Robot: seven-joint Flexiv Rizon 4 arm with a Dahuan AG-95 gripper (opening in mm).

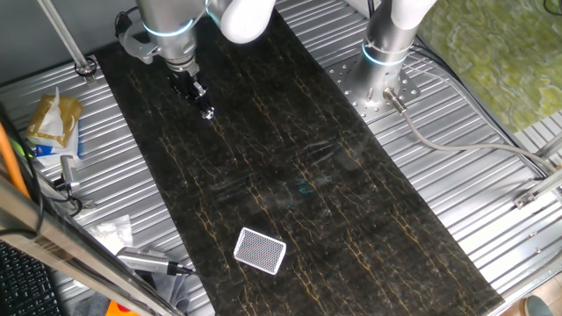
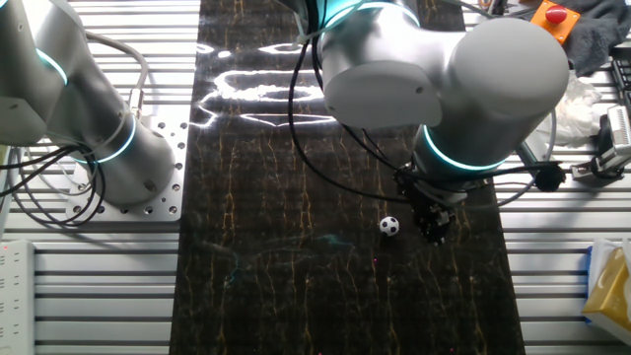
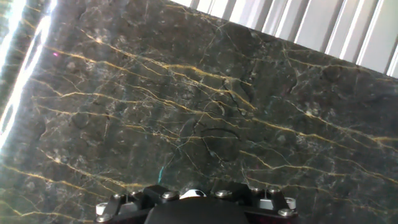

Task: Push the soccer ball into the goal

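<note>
The small black-and-white soccer ball (image 1: 208, 112) lies on the dark marble-patterned mat near its far end. It also shows in the other fixed view (image 2: 389, 226). My gripper (image 1: 198, 91) is just behind the ball, low over the mat, with its black fingers together and holding nothing. In the other fixed view the gripper (image 2: 435, 229) stands a small gap to the right of the ball. In the hand view only the top of the ball (image 3: 194, 193) peeks over the gripper's black body. The goal (image 1: 261, 251), a white-rimmed mesh rectangle, lies flat at the mat's near end.
The mat (image 1: 299, 158) lies on a ribbed metal table. A second arm's base (image 1: 384, 61) stands at the mat's far right. A yellow packet (image 1: 53, 123), cables and tools (image 1: 145, 260) lie left of the mat. A cable (image 1: 457, 145) runs on the right.
</note>
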